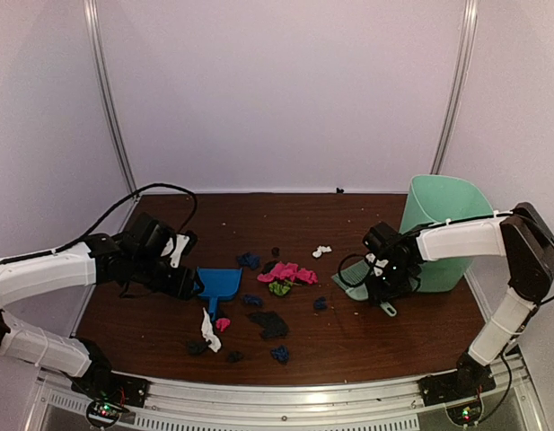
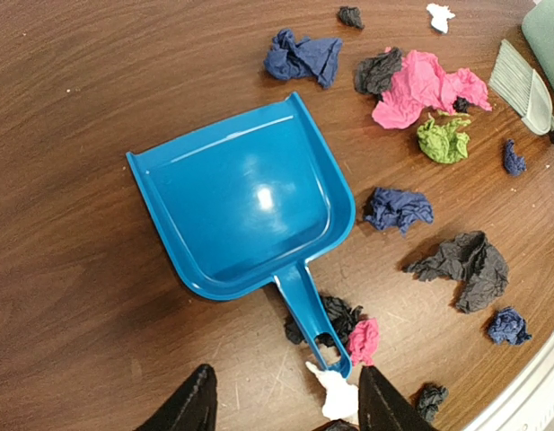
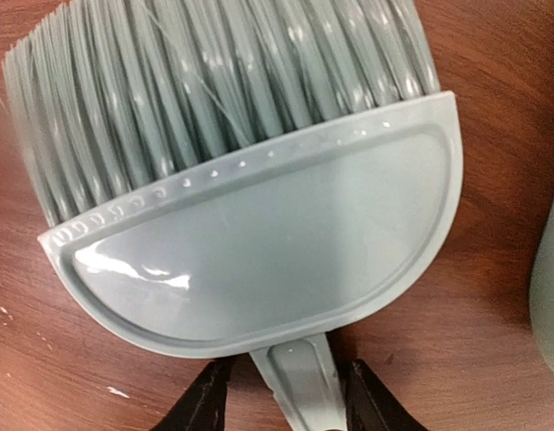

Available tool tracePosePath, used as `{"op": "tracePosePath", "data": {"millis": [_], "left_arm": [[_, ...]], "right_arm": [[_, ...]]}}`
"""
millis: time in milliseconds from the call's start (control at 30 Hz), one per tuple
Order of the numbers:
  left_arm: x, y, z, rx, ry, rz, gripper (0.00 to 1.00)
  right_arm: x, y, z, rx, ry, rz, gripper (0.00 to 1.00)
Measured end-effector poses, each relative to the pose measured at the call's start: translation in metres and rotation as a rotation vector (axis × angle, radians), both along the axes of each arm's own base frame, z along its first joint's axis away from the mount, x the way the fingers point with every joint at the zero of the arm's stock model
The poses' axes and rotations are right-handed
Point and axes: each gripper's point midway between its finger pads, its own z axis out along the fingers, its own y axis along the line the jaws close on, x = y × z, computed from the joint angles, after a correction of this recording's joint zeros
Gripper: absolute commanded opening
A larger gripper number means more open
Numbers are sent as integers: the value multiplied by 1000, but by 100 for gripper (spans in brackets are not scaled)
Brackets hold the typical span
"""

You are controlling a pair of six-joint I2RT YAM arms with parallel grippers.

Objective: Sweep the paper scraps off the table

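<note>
The right gripper (image 3: 287,382) sits low over the worktop (image 2: 79,81) with one dark finger on each side of the narrow handle of a mint-green hand brush (image 3: 259,251). The fingers are very close to the handle, but I cannot tell whether they press on it. The brush has a smooth, glossy half-round plastic back edged with a row of small dimples, and its thick ribbed bristles (image 3: 214,81) fan out flat on the wood. The left gripper (image 2: 285,370) is open, its two black fingers spread apart in the air by the left side of a blue plastic dustpan (image 2: 241,197) and touching nothing. The dustpan is a shiny, shallow scoop with raised side walls, lying flat left of the worktop's middle. The paper scraps (image 2: 425,85) are crumpled wads in pink, dark blue, black, green and white. They are scattered over the middle of the worktop between dustpan and brush and on toward the near edge, a few lying under and beside the dustpan's handle. The worktop is dark reddish-brown wood grain with fine pale specks, and a silver metal rail (image 1: 285,391) runs along its near edge. A mint-green plastic bin (image 1: 443,224) stands near the right edge, just behind the right arm. Pale, plain walls (image 1: 285,90) with thin metal posts enclose the far side.
</note>
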Motion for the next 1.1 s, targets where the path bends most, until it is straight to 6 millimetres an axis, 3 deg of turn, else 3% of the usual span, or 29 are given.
{"op": "tracePosePath", "data": {"millis": [233, 733, 1100], "left_arm": [[0, 0, 0, 0, 0, 0, 73], [0, 0, 0, 0, 0, 0, 73], [0, 0, 0, 2, -2, 2, 73]], "right_arm": [[-2, 8, -1, 48, 19, 6, 23], [-9, 27, 1, 134, 60, -10, 2], [-10, 44, 7, 186, 92, -12, 0]]}}
